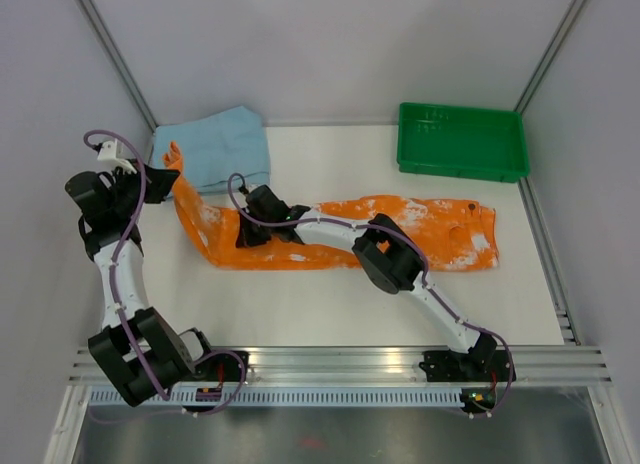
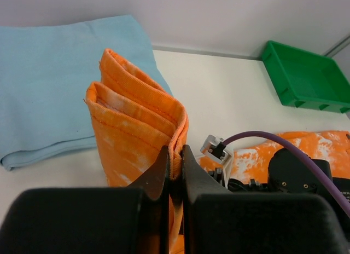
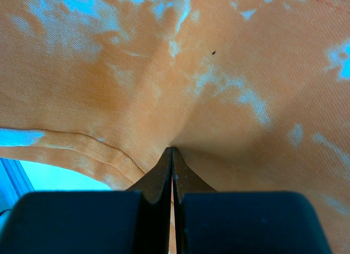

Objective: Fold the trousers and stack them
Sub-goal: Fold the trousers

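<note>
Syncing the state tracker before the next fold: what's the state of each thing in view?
trousers: stretched out lengthwise, left end lifted, not yet folded small.
left end effector: shut on the trousers' hem end.
right end effector: shut, pinching trousers mid-length.
blue cloth: folded, lying flat.
green tray: upright, nothing inside.

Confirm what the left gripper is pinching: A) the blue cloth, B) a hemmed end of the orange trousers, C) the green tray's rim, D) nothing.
B: in the left wrist view the left gripper is shut on a folded orange hem of the trousers, with the blue cloth lying ungripped behind.
</note>
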